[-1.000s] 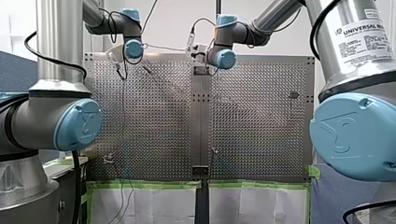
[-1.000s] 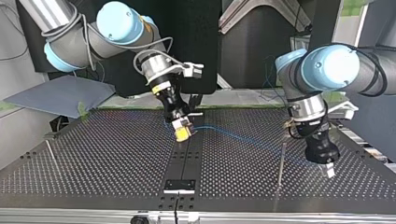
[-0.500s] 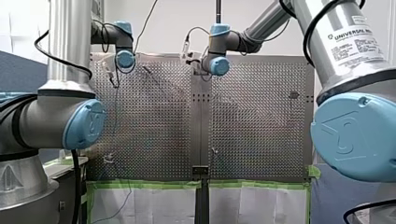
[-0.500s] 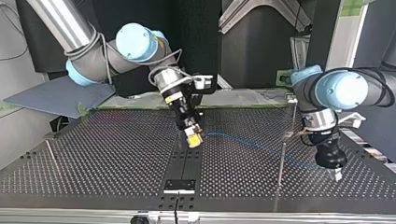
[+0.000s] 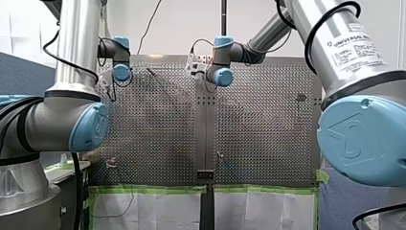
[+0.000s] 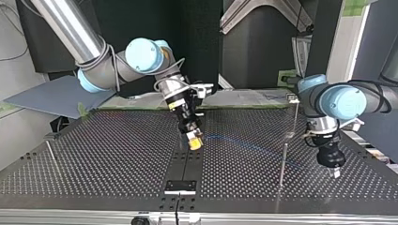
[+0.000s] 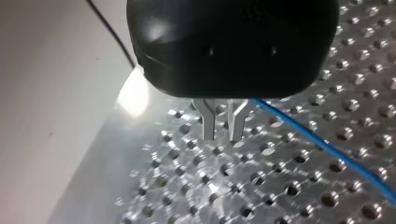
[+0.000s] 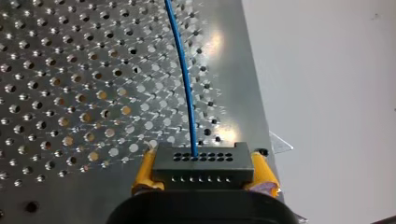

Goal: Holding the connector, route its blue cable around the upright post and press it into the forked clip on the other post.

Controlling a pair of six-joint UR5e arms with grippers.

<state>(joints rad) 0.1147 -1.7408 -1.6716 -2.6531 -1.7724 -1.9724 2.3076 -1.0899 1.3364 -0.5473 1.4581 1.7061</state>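
Note:
My right gripper (image 8: 204, 171) is shut on a black multi-pin connector (image 8: 203, 161), with a yellow pad on each side of it. In the top view this gripper (image 6: 194, 142) hovers low over the table's centre strip. The blue cable (image 8: 184, 79) leaves the connector and runs (image 6: 244, 143) across the perforated plate toward the view's right. An upright post (image 6: 283, 161) stands there, with a thinner post (image 6: 294, 115) behind it carrying a small fitting on top. My left gripper (image 6: 334, 172) hangs just beyond them. Its metal fingers (image 7: 223, 133) stand narrowly apart with nothing between the tips. The cable (image 7: 327, 149) passes beside one finger.
Another thin post (image 6: 50, 153) stands near the top view's left edge. A small black bracket (image 6: 180, 186) sits on the centre strip by the near edge. A grey sheet (image 6: 61, 96) lies beyond the table's far left corner. My left gripper is close to the table's side edge.
My right gripper has carried the connector toward the top view's right and nearer the camera. My left arm has shifted further toward that view's right edge.

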